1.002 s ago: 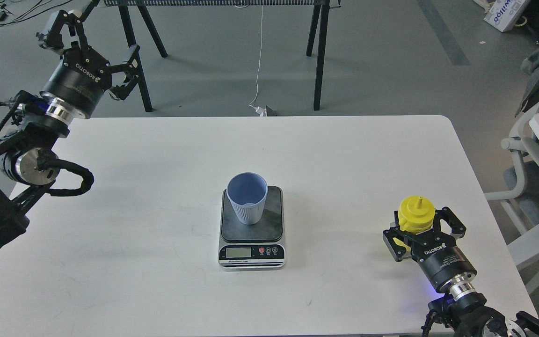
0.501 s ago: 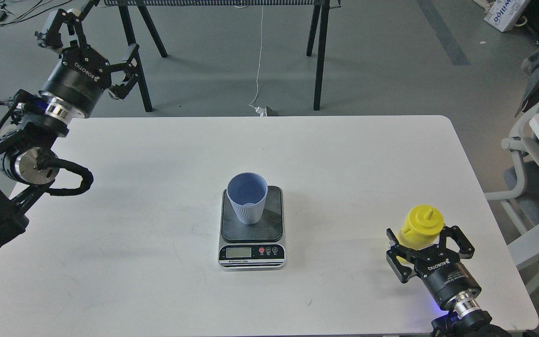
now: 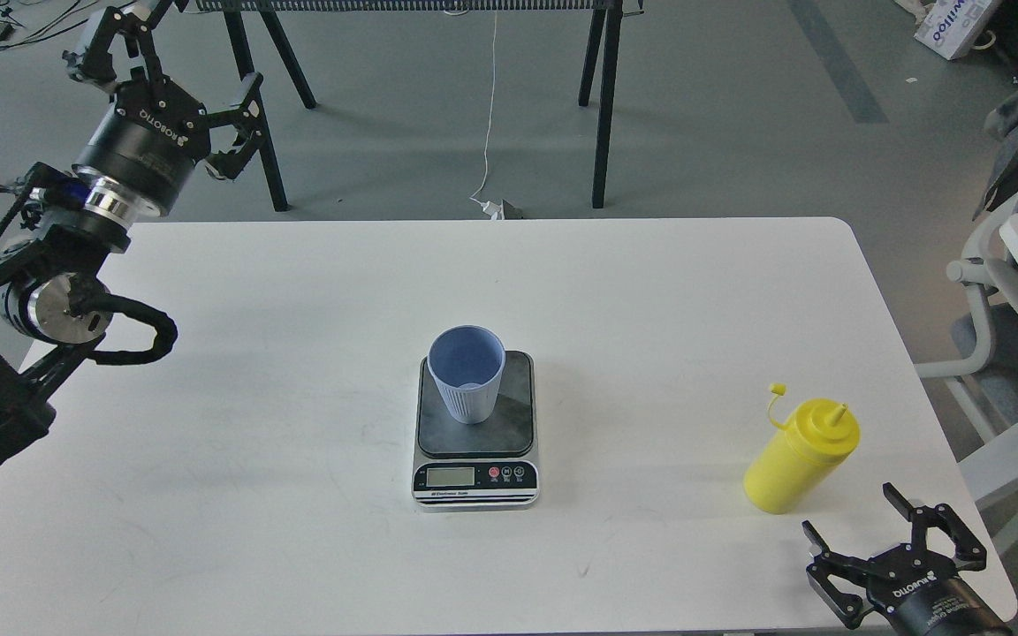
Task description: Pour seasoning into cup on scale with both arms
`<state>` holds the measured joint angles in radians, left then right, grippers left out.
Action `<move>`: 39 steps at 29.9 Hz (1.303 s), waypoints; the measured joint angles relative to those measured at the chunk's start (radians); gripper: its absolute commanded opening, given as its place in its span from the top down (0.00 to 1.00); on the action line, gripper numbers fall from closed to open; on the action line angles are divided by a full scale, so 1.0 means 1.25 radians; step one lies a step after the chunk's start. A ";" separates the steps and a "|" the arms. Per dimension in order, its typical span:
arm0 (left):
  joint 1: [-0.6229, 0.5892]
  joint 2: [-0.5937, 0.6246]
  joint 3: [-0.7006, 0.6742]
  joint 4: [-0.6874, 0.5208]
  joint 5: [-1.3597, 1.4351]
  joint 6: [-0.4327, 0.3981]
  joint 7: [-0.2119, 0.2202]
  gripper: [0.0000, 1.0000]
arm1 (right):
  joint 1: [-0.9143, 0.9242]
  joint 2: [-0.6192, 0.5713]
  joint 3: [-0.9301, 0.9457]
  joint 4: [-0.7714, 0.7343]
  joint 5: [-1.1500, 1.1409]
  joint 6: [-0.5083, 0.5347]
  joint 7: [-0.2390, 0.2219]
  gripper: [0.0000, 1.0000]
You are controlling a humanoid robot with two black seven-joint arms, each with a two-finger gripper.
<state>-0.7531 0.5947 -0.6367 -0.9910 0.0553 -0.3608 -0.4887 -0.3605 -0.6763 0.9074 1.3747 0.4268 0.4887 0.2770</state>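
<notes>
The light blue ribbed cup (image 3: 467, 373) stands upright on the dark platform of the scale (image 3: 474, 431) at the middle of the white table. The yellow seasoning bottle (image 3: 799, 456) stands upright on the table at the right, nozzle up, its small tethered cap hanging off to the left. My right gripper (image 3: 893, 539) is open and empty near the table's front right corner, just below the bottle and apart from it. My left gripper (image 3: 169, 75) is open and empty, raised above the floor beyond the table's far left corner.
The white table (image 3: 650, 291) has rounded corners. Black trestle legs (image 3: 602, 97) and a white cable (image 3: 487, 132) stand on the floor behind it. A white chair (image 3: 1013, 291) stands to the right of the table.
My right gripper has let go of the yellow bottle and drawn back toward the front edge. The bottle now stands alone. The left gripper has risen slightly.
</notes>
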 measured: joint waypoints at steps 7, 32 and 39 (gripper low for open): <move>0.000 0.001 0.000 0.000 0.000 0.000 0.000 0.00 | -0.006 -0.052 0.130 -0.011 0.000 0.000 0.042 0.02; 0.013 -0.042 -0.095 0.192 -0.124 -0.073 0.031 0.00 | 0.877 0.167 -0.002 -0.634 -0.112 0.000 -0.055 0.01; 0.010 -0.056 -0.142 0.261 -0.133 -0.100 0.081 0.00 | 0.986 0.265 -0.007 -0.760 -0.112 0.000 -0.058 0.01</move>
<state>-0.7409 0.5240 -0.8146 -0.6648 -0.1115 -0.4858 -0.3879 0.8719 -0.3456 0.8990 0.4245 0.2865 0.4888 0.2041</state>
